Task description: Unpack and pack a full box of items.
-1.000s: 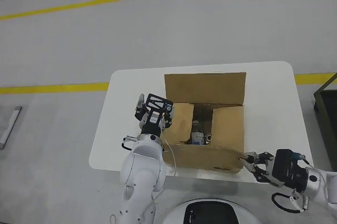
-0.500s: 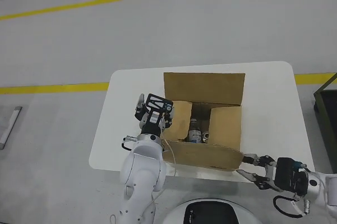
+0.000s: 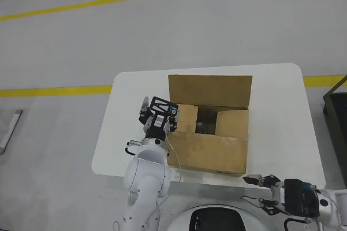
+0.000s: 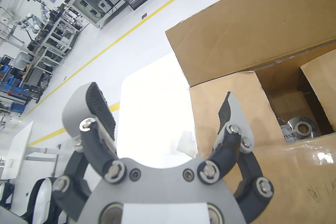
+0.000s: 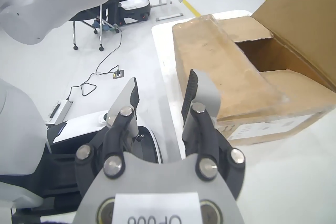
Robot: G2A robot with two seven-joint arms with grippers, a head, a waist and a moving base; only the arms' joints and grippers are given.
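Box of brown cardboard stands in the middle of the white table, with its long side toward the robot. Its far flap stands open, the near flap lies folded over the opening, and the two short side flaps lean inward. Between them a dark gap shows a round metal ring with a hole in the centre, and beside it a can or bottle with a label; which one it is I cannot tell.

I judge the cardboard as light and quite stiff, matte and a little rough, so ribbed pads should hold it well. The shiny tape along the near flap may be more slippery. With metal parts inside, the full box is probably heavy, so it is better to take one flap by its free edge, away from the crease, and not the wall.

The left gripper hangs just beside the box's left wall, its jaws spread. The right gripper is at the table's near edge, apart from the box, jaws also spread and holding nothing.
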